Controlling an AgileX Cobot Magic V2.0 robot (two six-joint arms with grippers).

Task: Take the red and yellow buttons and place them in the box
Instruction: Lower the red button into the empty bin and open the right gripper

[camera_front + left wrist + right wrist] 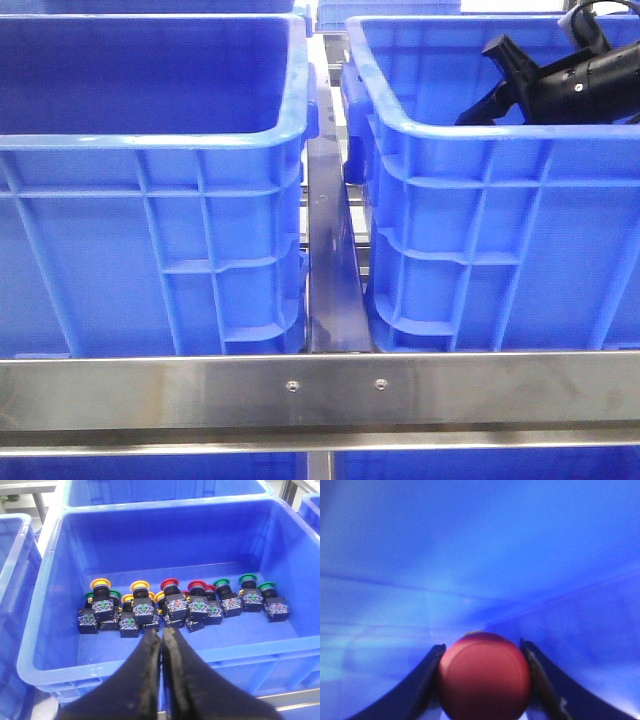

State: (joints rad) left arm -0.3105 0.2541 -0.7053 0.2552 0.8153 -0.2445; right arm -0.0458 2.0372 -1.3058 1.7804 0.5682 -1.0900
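Right gripper [482, 680] clamps red button [484, 677], inside right crate [480, 130]; your drop lies straight below. Left gripper [162, 645] pinched empty, above button crate [165, 660].

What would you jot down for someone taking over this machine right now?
Right pincer: shut on a red button, down inside the right-hand blue crate.
Left pincer: shut, empty, above the crate of mixed buttons.
Done: one red picked, not yet released.
Left: drop it, then fetch the remaining red and yellow ones; the green ones are not asked for.
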